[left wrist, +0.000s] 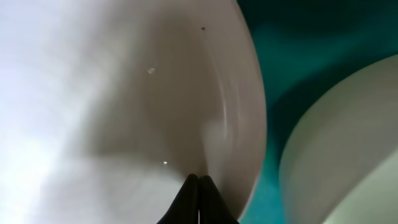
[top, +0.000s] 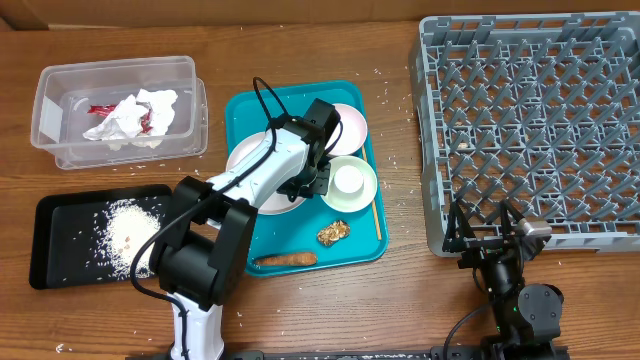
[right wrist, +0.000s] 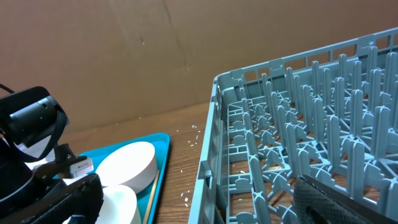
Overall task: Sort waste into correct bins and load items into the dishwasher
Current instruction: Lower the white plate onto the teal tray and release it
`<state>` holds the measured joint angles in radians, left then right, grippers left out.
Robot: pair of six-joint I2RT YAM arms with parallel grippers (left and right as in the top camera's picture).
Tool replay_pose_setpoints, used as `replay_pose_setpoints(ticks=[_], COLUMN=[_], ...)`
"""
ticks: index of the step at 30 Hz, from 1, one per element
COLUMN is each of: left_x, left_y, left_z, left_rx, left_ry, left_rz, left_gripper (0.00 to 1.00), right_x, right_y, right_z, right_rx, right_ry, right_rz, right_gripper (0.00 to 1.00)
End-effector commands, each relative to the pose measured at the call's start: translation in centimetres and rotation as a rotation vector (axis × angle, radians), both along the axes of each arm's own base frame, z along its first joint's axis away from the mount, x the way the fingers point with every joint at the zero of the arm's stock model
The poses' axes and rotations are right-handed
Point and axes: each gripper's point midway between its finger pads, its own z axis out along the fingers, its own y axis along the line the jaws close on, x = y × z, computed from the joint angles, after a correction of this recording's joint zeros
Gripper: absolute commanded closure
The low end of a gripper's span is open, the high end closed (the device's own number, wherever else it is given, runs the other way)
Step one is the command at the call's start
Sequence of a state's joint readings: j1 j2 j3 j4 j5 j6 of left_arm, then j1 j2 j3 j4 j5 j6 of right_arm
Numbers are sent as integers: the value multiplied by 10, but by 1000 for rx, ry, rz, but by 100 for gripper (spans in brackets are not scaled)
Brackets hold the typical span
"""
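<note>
The left gripper [top: 305, 183] is down on the big white plate [top: 243, 160], which lies on the teal tray [top: 240, 100] in the middle of the picture. In the left wrist view its fingertips [left wrist: 186, 202] are pressed together with nothing I can see between them. They touch the plate [left wrist: 93, 93] close to its edge. I think the gripper is there to start moving the plate, because the plate belongs in the grey dish rack [top: 530, 100] at the upper right. I see no dish in the rack yet. The right gripper [top: 485, 228] sits at the lower right, just beside the near wall of the rack. Its fingers are spread wide and hold nothing. It looks parked there to stay out of the way. The crumpled napkin [top: 125, 118] and the red wrapper [top: 100, 108] lie in the clear tub [top: 50, 90] at the upper left. The rice [top: 130, 228] lies in the black tray [top: 60, 215] at the lower left, so each kind of trash seems to have its own bin. The brown lump [top: 333, 232] and the carrot wait at the lower edge of the teal tray, not yet binned. The upper bowl [top: 350, 122], the lower bowl [top: 368, 192] with the cup [top: 348, 180] in it, and the wooden stick [top: 376, 215] are on that tray too.
</note>
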<state>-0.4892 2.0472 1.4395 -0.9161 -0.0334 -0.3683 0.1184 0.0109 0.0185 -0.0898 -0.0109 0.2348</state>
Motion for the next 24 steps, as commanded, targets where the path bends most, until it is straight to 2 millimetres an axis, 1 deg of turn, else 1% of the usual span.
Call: replay_pose_setpoints(ticks=[1, 3, 7, 12, 13, 16, 19, 20, 22, 24], left_x=[0, 3, 13, 25, 27, 30, 30, 29, 28, 25], left_y=[-4, -6, -4, 7, 12, 12, 7, 5, 1, -4], left_z=[-1, 2, 18, 53, 65, 84, 103, 109, 117, 118], left_rx=[-31, -36, -27, 42, 62, 54, 8, -11, -42, -72], left_ry=[9, -1, -29, -82, -103, -133, -167, -174, -183, -172], left_rz=[23, 23, 31, 44, 61, 80, 81, 80, 78, 73], left_gripper=[96, 96, 96, 96, 96, 96, 95, 94, 88, 76], right_x=[0, 0, 0, 0, 0, 0, 0, 0, 0, 0], right_y=[-2, -2, -2, -2, -2, -2, -2, -2, -2, -2], right_z=[-2, -2, -2, -2, -2, -2, -2, -2, -2, -2], right_rx=[-7, -7, -7, -7, -7, -7, -7, -7, -7, -7], right_ry=[-5, -5, -5, -5, -5, -5, -5, -5, -5, -5], right_rz=[-10, -10, -10, -10, -10, -10, -10, -10, -10, -10], right_gripper=[0, 0, 0, 0, 0, 0, 0, 0, 0, 0])
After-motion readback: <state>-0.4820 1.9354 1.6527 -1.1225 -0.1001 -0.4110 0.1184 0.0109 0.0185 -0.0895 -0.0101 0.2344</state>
